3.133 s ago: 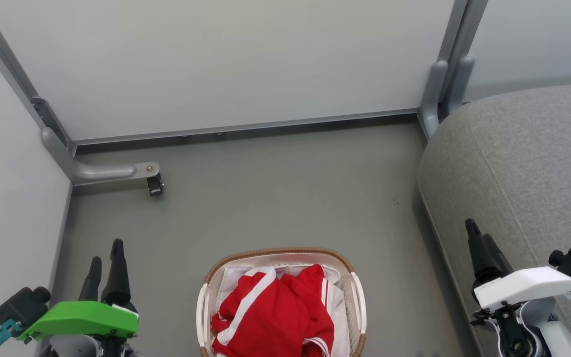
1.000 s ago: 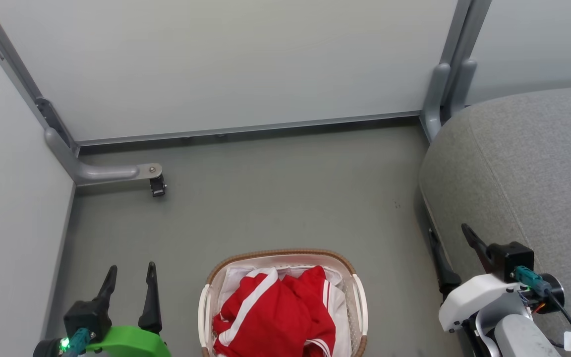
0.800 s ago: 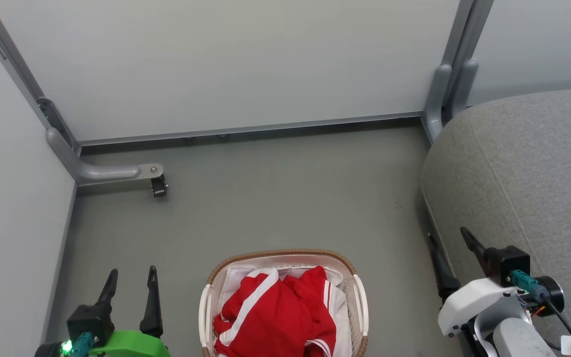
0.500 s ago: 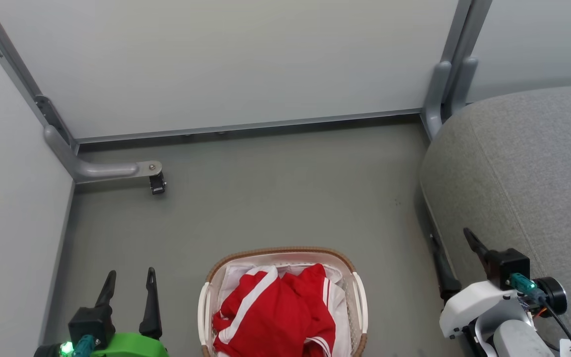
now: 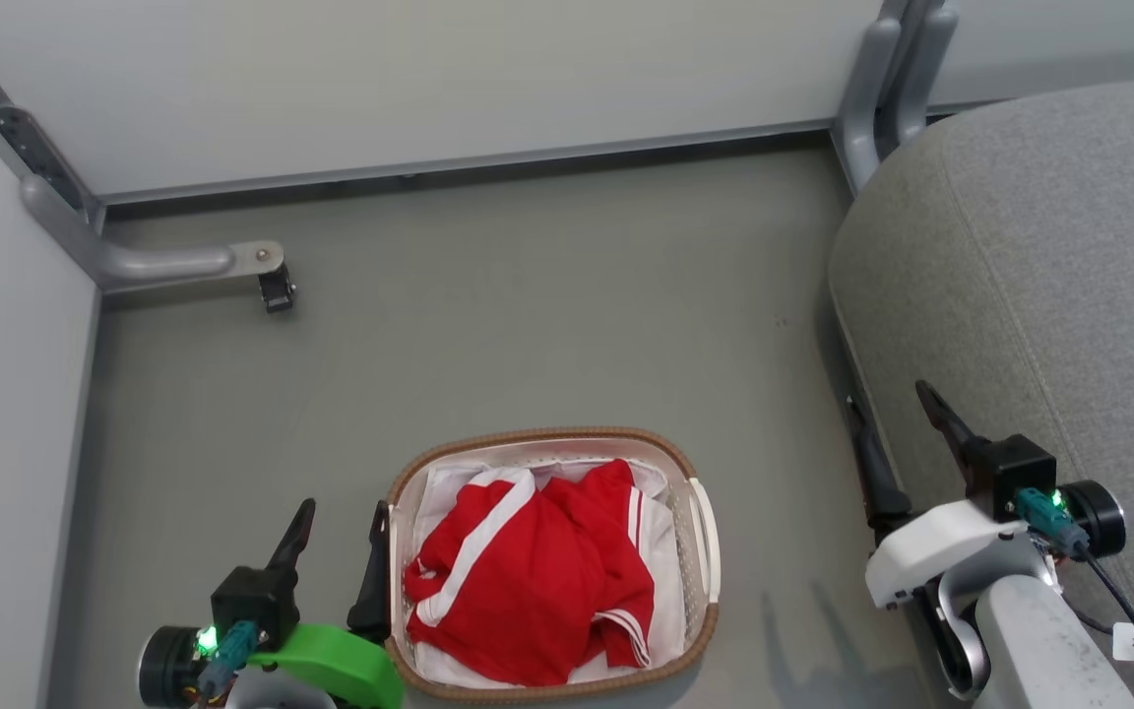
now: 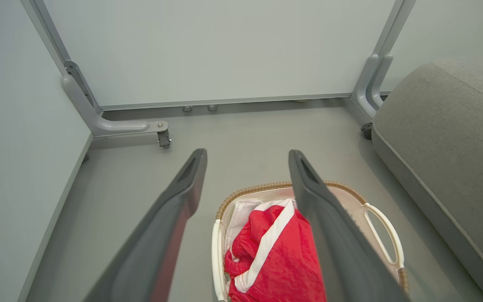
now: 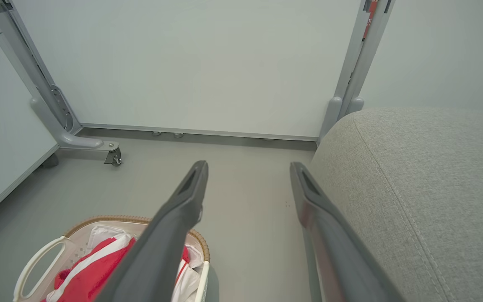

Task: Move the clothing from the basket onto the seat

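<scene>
Clothing [image 5: 528,581] in basket [image 5: 537,434], beside left hand [image 5: 344,507].

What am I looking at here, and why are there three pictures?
It is a wheeled robot with two arms. One picture is from its head, looking down. The other two are from wrist cameras, looking along the left fingers and the right fingers. On the grey floor stands a white laundry basket with a woven brown rim, holding red clothing with white stripes. A grey sofa is on the robot's right. Both pairs of fingers are open, holding nothing.
</scene>
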